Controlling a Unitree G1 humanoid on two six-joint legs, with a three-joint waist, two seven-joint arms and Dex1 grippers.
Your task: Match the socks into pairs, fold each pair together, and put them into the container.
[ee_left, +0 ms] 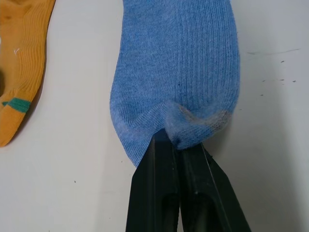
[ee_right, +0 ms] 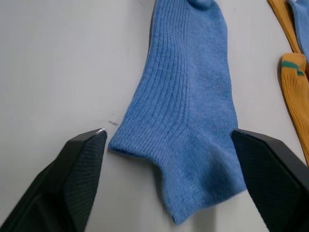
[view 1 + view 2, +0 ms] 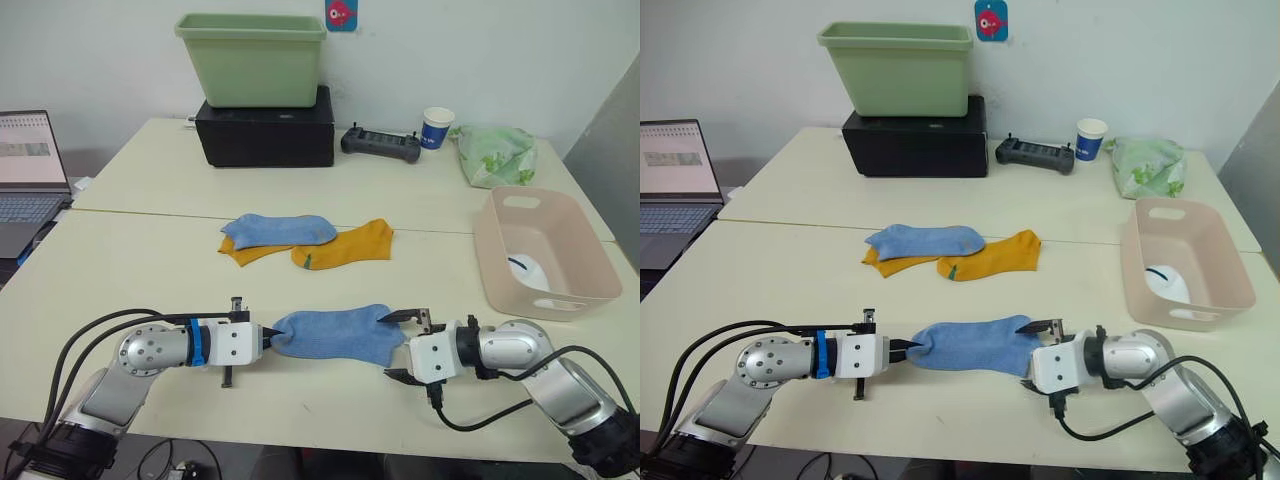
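Blue sock [image 3: 335, 334] flat on the bench [image 3: 130, 270], one pincer at each end.
Left pincer [image 1: 179, 145] pinches the sock's toe, fingers pressed together on a fold of fabric; right pincer [image 2: 169, 150] is spread wide, straddling the cuff end, fingers off the fabric. Sock is ribbed knit, plain light blue. Second blue sock [image 3: 280, 230] lies over two orange socks [image 3: 345, 246] further back at mid bench; the orange ones have a green band at the toe. Pink basin [image 3: 545, 250] at right holds a white sock [image 3: 527, 272] with a dark mark. No readable writing anywhere.
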